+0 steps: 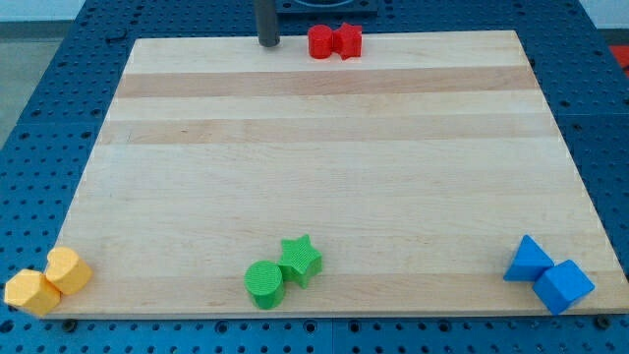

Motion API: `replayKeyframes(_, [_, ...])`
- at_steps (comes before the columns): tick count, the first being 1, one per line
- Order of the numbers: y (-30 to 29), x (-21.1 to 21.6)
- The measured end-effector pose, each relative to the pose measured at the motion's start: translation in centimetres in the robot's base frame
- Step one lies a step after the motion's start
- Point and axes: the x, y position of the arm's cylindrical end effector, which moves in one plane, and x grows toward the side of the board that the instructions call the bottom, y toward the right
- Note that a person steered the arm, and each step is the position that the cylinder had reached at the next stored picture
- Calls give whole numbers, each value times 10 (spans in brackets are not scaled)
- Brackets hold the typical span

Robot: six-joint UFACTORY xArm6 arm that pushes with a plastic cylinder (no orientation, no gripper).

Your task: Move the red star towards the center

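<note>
A pale wooden board [324, 167] is seen lying on a blue perforated table [59, 108]. At the board's top edge, slightly right of the middle, two red blocks are found touching each other: the right one, the red star [348, 40], is a small, bright red piece with notched, pointed edges, though its points are too small to be counted; the left one, the red block [320, 42], is rounder, and its shape is that of a cylinder. No claw is carried: the arm ends in a dark rod, nothing is held by it, and my tip [268, 44] is set down on the top edge, near the red block on its left but apart from it. At the bottom edge, a green cylinder [264, 284] and a green star [301, 260] are seen touching. At the bottom left corner two yellow blocks [47, 281] are pressed together, one partly off the board. At the bottom right corner a blue triangle [529, 261] and a blue cube [564, 286] are placed in contact.
</note>
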Motion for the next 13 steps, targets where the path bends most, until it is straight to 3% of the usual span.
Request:
replayKeyframes(7, [59, 0])
replayKeyframes(13, [192, -1])
